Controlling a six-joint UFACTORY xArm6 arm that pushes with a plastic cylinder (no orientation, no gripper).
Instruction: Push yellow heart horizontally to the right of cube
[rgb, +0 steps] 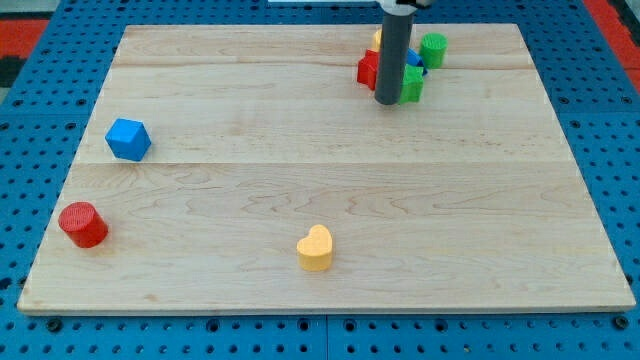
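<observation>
The yellow heart lies near the view's bottom, about mid-width of the wooden board. The blue cube sits at the view's left, higher up than the heart. My tip rests on the board near the view's top, far from both, right against a cluster of blocks. The dark rod rises out of the view's top edge and hides part of that cluster.
A red cylinder stands at the view's lower left. The cluster by my tip holds a red block, a green block, a green cylinder, a partly hidden blue block and a yellow block.
</observation>
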